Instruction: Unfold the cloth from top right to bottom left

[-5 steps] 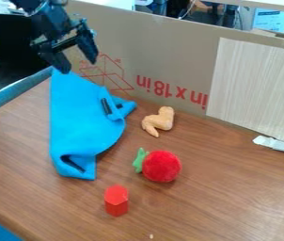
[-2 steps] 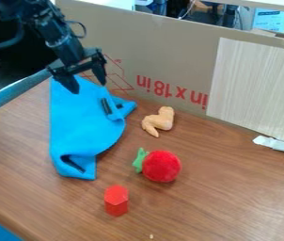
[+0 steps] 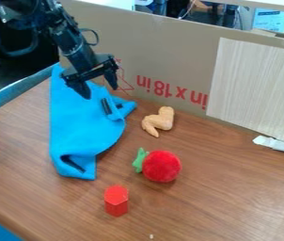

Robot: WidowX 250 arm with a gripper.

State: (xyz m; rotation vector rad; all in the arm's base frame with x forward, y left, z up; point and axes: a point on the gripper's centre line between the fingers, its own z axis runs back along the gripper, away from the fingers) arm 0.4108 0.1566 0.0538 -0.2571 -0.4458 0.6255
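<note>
The black gripper (image 3: 101, 92) hangs over the upper part of the cloth, its two fingers spread apart with nothing between them. Beneath it the blue cloth (image 3: 80, 127) lies on the left side of the table, partly folded, with creases at its right corner and near its bottom edge. The cloth's top corner reaches up behind the gripper at the table's back left. Part of the cloth's upper right edge is hidden by the gripper.
Right of the cloth are a tan toy chicken wing (image 3: 159, 121) and a red plush toy (image 3: 161, 166) with green leaves. A red block (image 3: 116, 200) stands nearer the front. A cardboard wall (image 3: 169, 61) borders the table (image 3: 232, 188) at the back.
The gripper has moved right and downward, from above the cloth's top corner to over its upper right part. The cloth and the toys have kept their places.
</note>
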